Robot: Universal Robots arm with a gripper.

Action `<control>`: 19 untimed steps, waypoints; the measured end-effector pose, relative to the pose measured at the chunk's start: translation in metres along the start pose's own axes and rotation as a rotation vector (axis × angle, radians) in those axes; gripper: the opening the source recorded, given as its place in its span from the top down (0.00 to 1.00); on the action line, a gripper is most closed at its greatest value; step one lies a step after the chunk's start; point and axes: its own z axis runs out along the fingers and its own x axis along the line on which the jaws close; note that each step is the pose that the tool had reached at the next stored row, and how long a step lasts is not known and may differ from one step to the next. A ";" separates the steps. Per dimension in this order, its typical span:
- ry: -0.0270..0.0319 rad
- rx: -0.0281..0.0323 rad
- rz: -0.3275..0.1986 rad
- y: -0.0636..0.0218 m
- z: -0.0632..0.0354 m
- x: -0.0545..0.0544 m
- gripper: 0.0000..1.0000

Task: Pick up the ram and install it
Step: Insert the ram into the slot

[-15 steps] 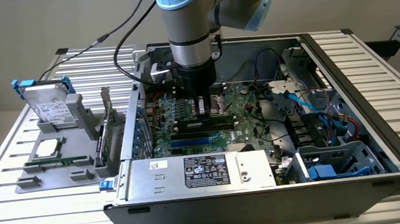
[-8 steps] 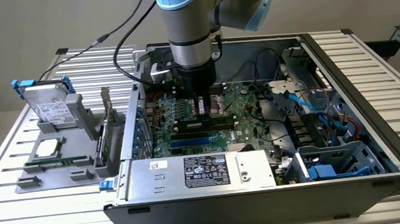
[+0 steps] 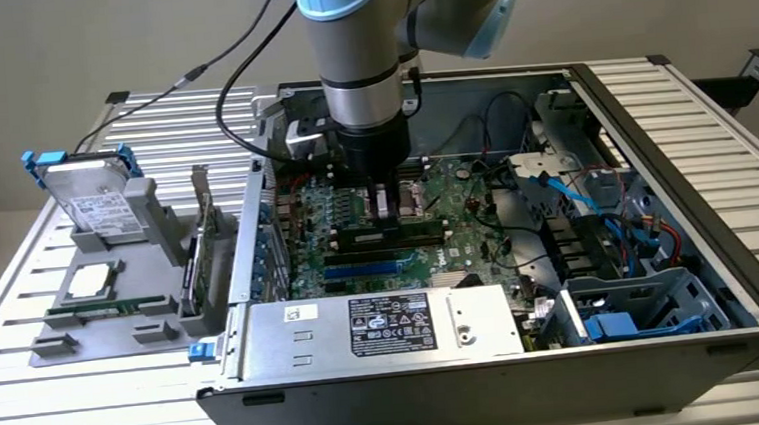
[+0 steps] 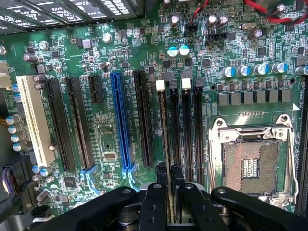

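Pincer clenched on the ram, a long, thin dark-green board stick with a row of black chips. The stick is held level and on edge, low over the green printed motherboard inside the open dark-grey sheet-metal computer case. Cannot tell whether it touches a slot.

Wrist view: two matte black fingers sit close together. The pincer is lined up over the narrow black memory slots, which have white end latches.

On the motherboard, to one side of those slots, is a square silver-framed processor socket with a fine pin grid. To the other side are a glossy blue long slot, black slots and one white slot.

Beside the motherboard, within the case, is a boxy bare-metal power supply with a printed label. Away from the motherboard, outside the case, a grey plastic tray on the ribbed aluminium surface carries a silver hard drive.
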 end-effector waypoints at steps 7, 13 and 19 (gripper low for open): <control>0.0005 -0.0019 0.000 0.0000 0.0002 0.000 0.85; 0.0005 -0.0019 0.000 0.0000 0.0002 0.000 0.71; 0.0005 -0.0019 0.000 -0.0017 -0.0111 0.001 0.53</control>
